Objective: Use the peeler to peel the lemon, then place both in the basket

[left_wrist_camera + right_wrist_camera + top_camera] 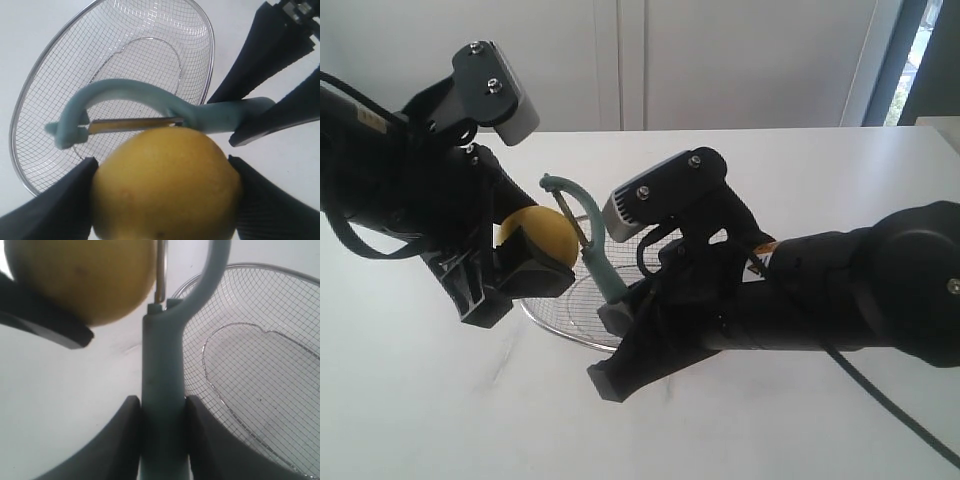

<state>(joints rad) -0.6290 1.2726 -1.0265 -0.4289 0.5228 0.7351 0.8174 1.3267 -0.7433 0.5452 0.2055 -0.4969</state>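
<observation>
Left gripper (525,255) is clamped on the lemon (538,230), and the right gripper (162,440) is pinched round the peeler (607,278) handle. Blade's laid against the lemon's 3 o'clock side, with the basket (150,30) parked underneath, roughly 5 o'clock.

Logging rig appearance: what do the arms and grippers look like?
The left arm and right arm are matte black, bulky. Each wrist carries a silver-faced camera box. Gripper fingers are black wedges. A black cable trails the right arm, which bears a small orange label.
</observation>
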